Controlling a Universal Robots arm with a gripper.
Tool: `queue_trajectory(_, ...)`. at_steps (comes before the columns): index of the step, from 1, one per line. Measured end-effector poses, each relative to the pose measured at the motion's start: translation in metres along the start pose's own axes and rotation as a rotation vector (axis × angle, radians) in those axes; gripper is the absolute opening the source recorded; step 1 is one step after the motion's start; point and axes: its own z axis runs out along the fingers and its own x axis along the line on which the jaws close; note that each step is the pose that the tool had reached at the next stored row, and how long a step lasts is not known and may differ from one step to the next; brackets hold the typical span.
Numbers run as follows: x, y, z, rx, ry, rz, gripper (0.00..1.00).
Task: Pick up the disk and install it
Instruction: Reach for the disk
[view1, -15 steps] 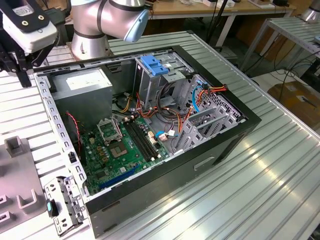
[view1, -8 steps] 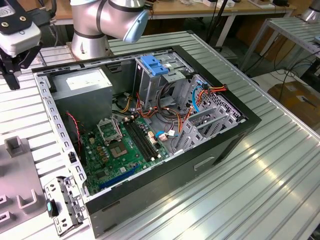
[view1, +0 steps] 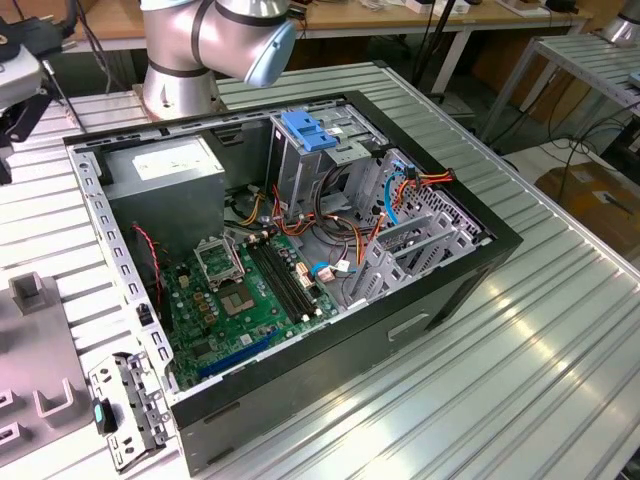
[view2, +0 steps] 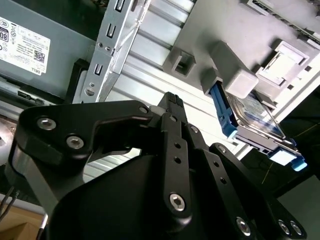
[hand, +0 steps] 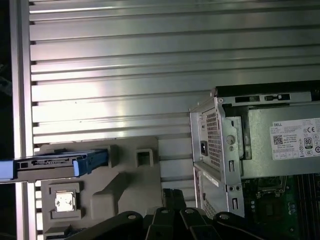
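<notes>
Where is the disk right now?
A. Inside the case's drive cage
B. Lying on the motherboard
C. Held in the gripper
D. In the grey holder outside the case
D: in both wrist views the disk sits in the grey holder on the slatted table, outside the case.

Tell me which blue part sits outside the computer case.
The disk in its blue carrier, resting on the grey holder beside the case. The blue latch and the thin blue cable are both inside it.
</notes>
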Motion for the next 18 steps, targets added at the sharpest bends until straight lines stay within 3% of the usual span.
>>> queue_trajectory(3, 0.0097, 0.0001, -0.0001, -0.0001, -0.0001, 0.0, 0.11)
queue_trajectory(6, 0.0261, -0.0001, -0.0004, -0.0001, -0.0001, 0.0, 0.11)
queue_trajectory(13, 0.0548, -0.0013, -0.0009, -0.0001, -0.0001, 0.0, 0.11)
queue_trajectory(15, 0.0682, 0.0001, -0.0007, -0.0002, -0.0001, 0.0, 0.11)
queue_trajectory(18, 0.0763, 0.0014, -0.0006, -0.0007, -0.0002, 0.0, 0.11)
